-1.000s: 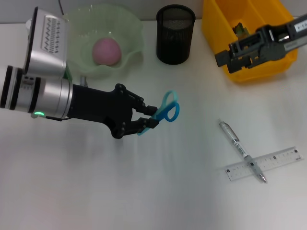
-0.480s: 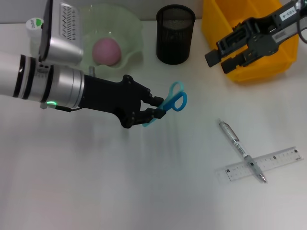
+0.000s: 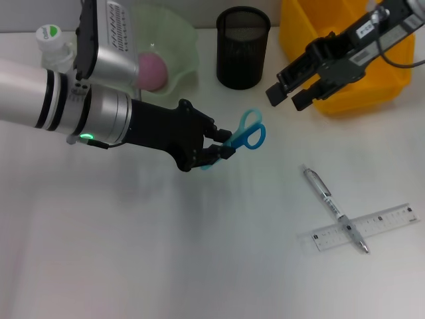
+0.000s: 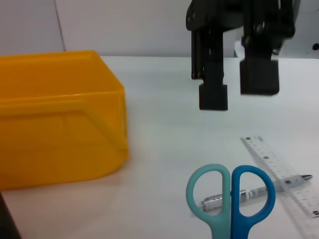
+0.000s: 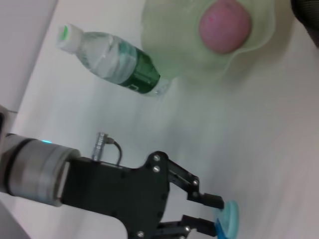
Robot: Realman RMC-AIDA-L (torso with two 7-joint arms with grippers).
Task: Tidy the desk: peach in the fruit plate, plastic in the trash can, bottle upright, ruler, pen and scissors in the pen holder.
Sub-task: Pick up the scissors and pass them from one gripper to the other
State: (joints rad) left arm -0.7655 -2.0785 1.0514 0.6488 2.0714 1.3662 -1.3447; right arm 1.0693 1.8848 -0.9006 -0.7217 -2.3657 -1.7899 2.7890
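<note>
Head view – left gripper (image 3: 222,145): clamping the scissors (image 3: 247,135) by the blades, carrying them above the desk (image 3: 133,252), below and in front of the pen holder (image 3: 243,48).
Head view – right gripper (image 3: 287,95): hovering just right of the pen holder, in front of the yellow bin (image 3: 345,50); fingers are standing apart, holding nothing.
Head view – done: the peach (image 3: 151,70) is sitting in the fruit plate (image 3: 186,46); the bottle (image 3: 53,45) is standing upright left of the plate.
Head view – left: the pen (image 3: 332,207) and ruler (image 3: 365,228) are lying crossed, well right of the scissors.
Left wrist view: the scissors' handles (image 4: 230,193) are hanging toward the pen and ruler, the right gripper beyond.
Right wrist view: the left gripper is pinching the scissors; peach and bottle (image 5: 112,60) are showing.
</note>
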